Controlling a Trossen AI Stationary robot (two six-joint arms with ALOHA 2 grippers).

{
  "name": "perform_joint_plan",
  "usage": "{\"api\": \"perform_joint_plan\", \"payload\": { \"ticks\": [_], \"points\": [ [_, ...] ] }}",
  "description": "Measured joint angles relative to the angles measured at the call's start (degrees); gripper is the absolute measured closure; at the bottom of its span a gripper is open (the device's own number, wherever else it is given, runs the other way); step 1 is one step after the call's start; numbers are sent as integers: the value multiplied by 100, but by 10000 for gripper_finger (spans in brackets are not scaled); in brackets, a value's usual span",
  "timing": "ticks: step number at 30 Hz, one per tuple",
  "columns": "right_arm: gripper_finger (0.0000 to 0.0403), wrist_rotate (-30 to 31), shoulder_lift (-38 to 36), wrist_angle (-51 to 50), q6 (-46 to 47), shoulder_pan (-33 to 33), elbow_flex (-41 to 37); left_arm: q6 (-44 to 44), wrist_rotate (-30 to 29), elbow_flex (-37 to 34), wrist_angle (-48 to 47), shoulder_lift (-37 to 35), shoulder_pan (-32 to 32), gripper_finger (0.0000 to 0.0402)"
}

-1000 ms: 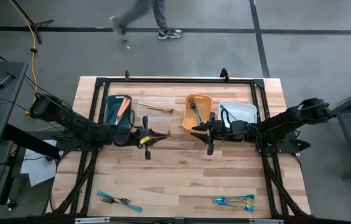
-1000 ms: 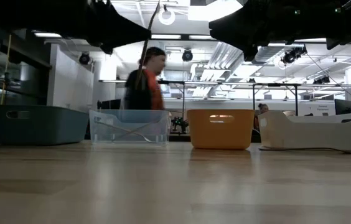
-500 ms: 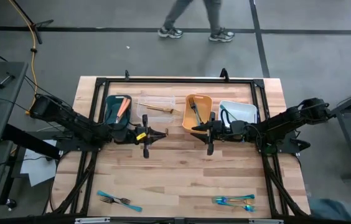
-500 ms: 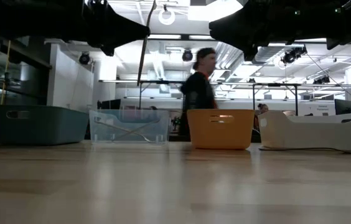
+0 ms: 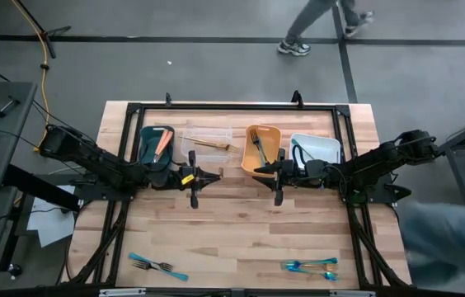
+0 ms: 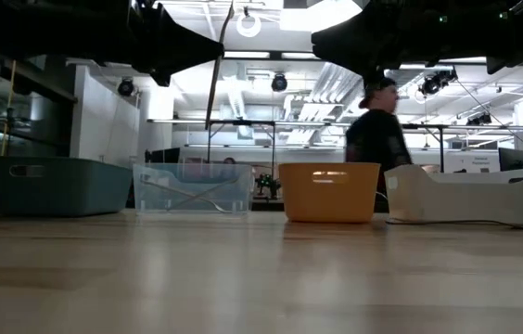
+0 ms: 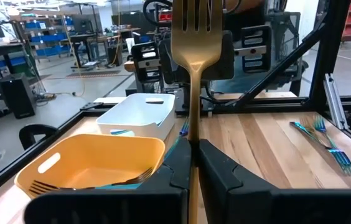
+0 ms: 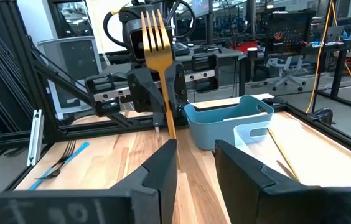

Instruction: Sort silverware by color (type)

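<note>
A: Table (image 5: pixel 241 239), wooden. What stands along the far edge?

B: Four bins: teal bin (image 5: pixel 157 146) nearest the far left corner, then clear bin (image 5: pixel 208 142), orange bin (image 5: pixel 263 149), white bin (image 5: pixel 315 150). Forks already lie in the first three.

A: Arms?

B: Left gripper (image 5: pixel 214 175), just in front of the clear bin, fingers (image 7: pixel 216 165) pressed together on the handle of a gold fork (image 7: pixel 195 37), tines up. Right gripper (image 5: pixel 259 171) waits by the orange bin, fingers (image 8: pixel 250 165) parted, holding nothing.

A: Silverware still loose?

B: Two blue-handled forks (image 5: pixel 158 266) near the front left corner; a small cluster of blue forks (image 5: pixel 311 265) near the front right corner.

A: Handling note?

B: By my reckoning: light, stiff, thin metal, slick, apt to swivel in a pinch. Take hold mid-handle, square across the flat. Those lying flat on the wood offer little edge; the clustered ones may lift together.
</note>
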Motion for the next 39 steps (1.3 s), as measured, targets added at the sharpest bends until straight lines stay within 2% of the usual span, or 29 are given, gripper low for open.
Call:
{"api": "perform_joint_plan", "payload": {
  "ticks": [7, 11, 17, 21, 26, 35, 39],
  "points": [
    [299, 0, 0, 0, 2, 1, 0, 75, -1, 0, -42, -34, -2, 395],
    [299, 0, 0, -44, 2, 0, 0, 110, -6, 0, -465, -355, -2, 394],
    [299, 0, 0, -310, 166, 2, 0, 199, -396, -430, -1184, -1656, -7, 394],
    [299, 1, 0, -353, 245, 1, 0, 137, -651, -1157, -962, -2616, -3, 394],
    [299, 2, 0, -340, 245, 0, 0, 107, -648, -1878, -264, -3358, -2, 394],
    [299, 2, 0, -333, 199, 2, 0, 144, -647, -1982, -221, -3528, -2, 394],
    [299, 2, 0, -253, 199, 0, 0, 256, -1114, -1962, -227, -3526, 90, 394]
  ]
}}
